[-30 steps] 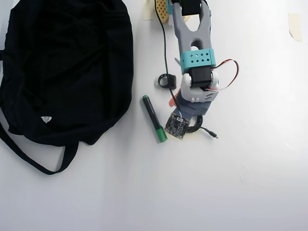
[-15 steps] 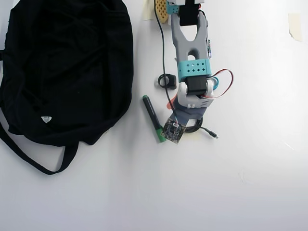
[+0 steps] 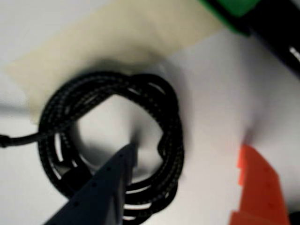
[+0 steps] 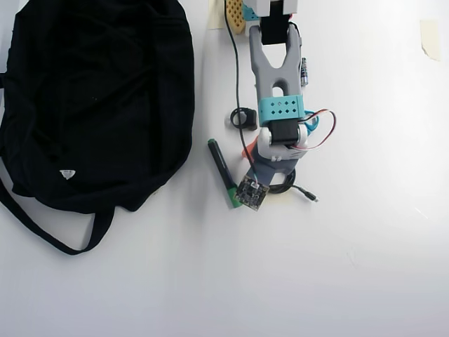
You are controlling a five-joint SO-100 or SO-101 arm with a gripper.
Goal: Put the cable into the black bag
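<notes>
The cable (image 3: pixel 172 136) is a black braided coil lying on the white table, partly over a strip of beige tape (image 3: pixel 117 37). My gripper (image 3: pixel 187 149) is open and low over it. The grey finger (image 3: pixel 112 183) has its tip inside the coil's ring, and the orange finger (image 3: pixel 258 187) stands outside, to the coil's right. In the overhead view the arm (image 4: pixel 279 105) covers most of the coil, and only the cable's edge and plug end (image 4: pixel 306 194) stick out. The black bag (image 4: pixel 91 105) lies flat at the upper left, well apart from the gripper.
A black marker with a green cap (image 4: pixel 222 173) lies between bag and arm; it also shows at the wrist view's top right (image 3: pixel 234 9). A small black ring-shaped part (image 4: pixel 243 117) sits left of the arm. A bag strap (image 4: pixel 49 232) loops toward the front.
</notes>
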